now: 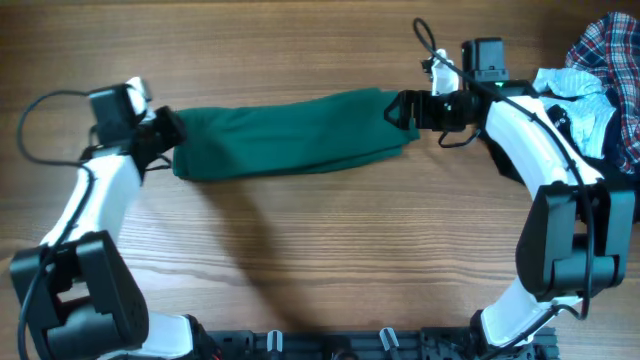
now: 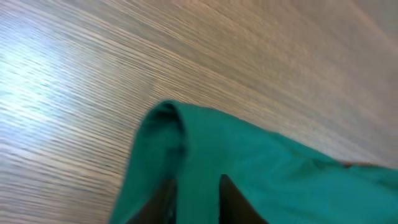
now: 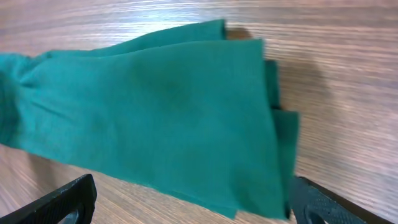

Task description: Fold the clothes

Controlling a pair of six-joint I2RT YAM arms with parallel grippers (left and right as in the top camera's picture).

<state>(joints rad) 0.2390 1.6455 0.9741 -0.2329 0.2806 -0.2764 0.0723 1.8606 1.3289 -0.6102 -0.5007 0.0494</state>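
Found dark green garment (image 1: 290, 135) lying 9-to-3 o'clock. Right gripper (image 1: 405, 108) at 3 o'clock end, jaws spread wide; left gripper (image 1: 170, 135) at 9 o'clock, jaws slightly open.

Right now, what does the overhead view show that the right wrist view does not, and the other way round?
Only overhead: the whole green garment lying as a long band, the left arm at its left end, the right arm at its right end, and the plaid shirt with a white piece at the table's right edge.
Only right wrist: the right fingers spread wide, one on each side of the garment's end, and the stacked layer edges there.
Both: the green garment on the wooden table.
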